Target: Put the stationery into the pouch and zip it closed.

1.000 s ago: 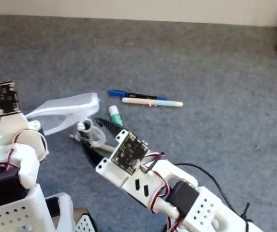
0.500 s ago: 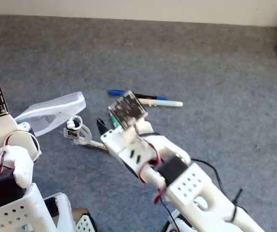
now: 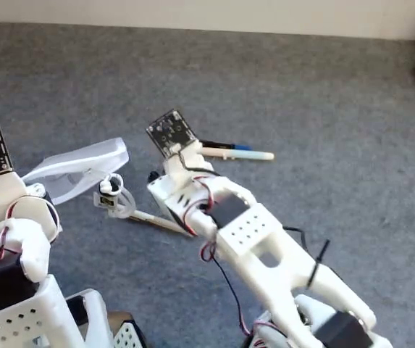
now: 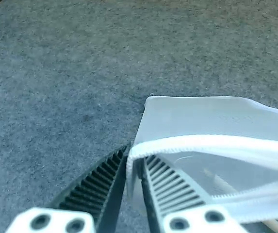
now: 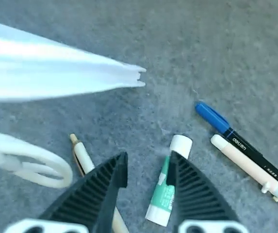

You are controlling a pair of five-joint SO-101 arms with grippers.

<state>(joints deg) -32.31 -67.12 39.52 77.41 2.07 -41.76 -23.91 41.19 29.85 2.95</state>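
High view: the pouch (image 3: 84,165) is held at the tip of the left arm, with its cord loop (image 3: 120,199) dangling underneath over the grey bench (image 3: 323,87). A thin wooden stick (image 3: 145,215) is laid flat between that loop and the right arm. The cream pen (image 3: 240,154) is seen just beyond the right arm's wrist, which covers whatever lies below it.

Left wrist view: the left end effector (image 4: 131,156) is clenched on the pouch's zipped rim. The fabric is pinched between the ribbed jaws and the rest of the pouch is spread out beyond them.

Right wrist view: the right end effector (image 5: 148,167) is released, its jaws parted above the bench. A green-and-white marker (image 5: 161,196) is framed between them, close against one jaw and partly covered by it. The blue pen (image 5: 226,128) and the cream pen are laid side by side just beyond. The stick is tucked by the other jaw, and the pouch's corner is hung farther off.
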